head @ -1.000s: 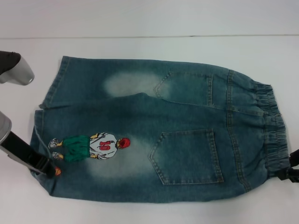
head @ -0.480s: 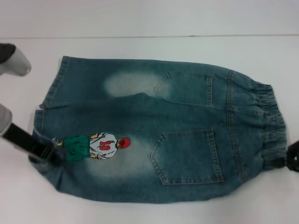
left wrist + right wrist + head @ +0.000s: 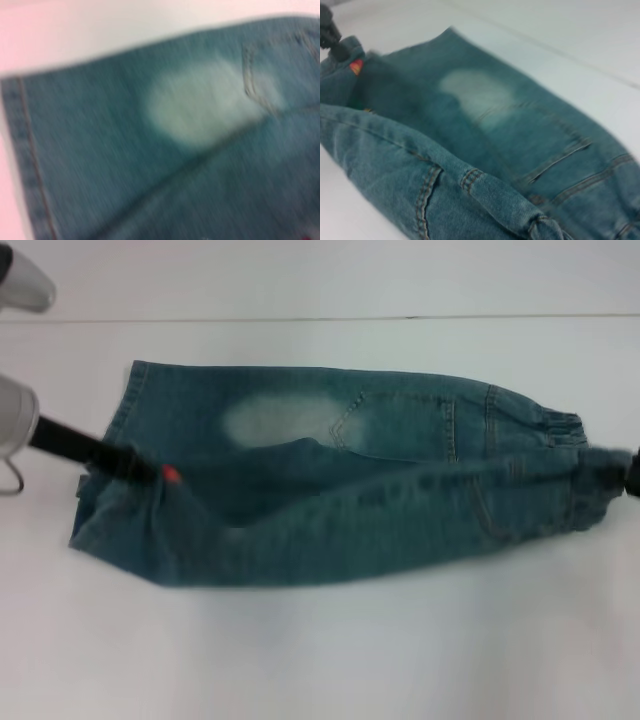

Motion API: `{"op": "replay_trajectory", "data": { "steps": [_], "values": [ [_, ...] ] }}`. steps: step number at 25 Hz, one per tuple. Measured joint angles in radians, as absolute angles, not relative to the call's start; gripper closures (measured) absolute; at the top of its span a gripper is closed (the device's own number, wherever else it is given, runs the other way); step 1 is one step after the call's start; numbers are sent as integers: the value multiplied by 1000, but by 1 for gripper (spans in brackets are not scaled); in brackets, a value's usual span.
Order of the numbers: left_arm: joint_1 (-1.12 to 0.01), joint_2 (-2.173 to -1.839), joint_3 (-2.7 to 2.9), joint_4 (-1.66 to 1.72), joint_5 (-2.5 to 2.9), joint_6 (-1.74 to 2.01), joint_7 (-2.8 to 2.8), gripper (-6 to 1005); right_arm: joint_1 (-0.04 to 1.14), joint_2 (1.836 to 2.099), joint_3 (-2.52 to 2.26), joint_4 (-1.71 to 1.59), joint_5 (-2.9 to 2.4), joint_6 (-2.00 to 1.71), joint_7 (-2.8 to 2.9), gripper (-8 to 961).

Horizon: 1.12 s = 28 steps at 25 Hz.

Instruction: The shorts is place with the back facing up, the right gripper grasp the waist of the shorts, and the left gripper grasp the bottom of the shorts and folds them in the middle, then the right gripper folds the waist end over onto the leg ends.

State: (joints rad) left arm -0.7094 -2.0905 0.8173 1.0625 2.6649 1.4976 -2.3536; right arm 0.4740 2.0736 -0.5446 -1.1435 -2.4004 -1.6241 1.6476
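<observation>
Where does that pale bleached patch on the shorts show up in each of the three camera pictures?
Head view: the pale bleached patch lies on the far leg of the shorts, left of centre.
Left wrist view: the patch fills the middle of the picture.
Right wrist view: the patch sits above centre, beyond the lifted fold.
Shared landmark: the pointed tip of the back pocket beside the patch shows in all three.

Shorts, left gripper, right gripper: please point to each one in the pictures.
shorts (image 3: 300,420), head view, pale bleached patch on the far leg.
left gripper (image 3: 128,462), head view, black tip at the leg hem.
right gripper (image 3: 628,478), head view, black tip at the waist.
</observation>
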Motion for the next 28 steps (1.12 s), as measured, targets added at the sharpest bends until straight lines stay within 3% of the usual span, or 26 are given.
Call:
{"op": "replay_trajectory", "data": {
  "steps": [8, 16, 28],
  "values": [
    [-705, -2116, 831, 1022, 2605, 1206, -2340, 979, 508, 2084, -541, -1129, -2348, -1455, 1703, 902],
    [-702, -2147, 836, 983, 2607, 979, -2342, 977, 550, 2070, -593, -1032, -2347, -1292, 1715, 901],
    [-708, -2154, 838, 929, 2604, 847, -2345, 975, 566, 2058, -631, -952, -2346, -1145, 1687, 900]
  ]
}}
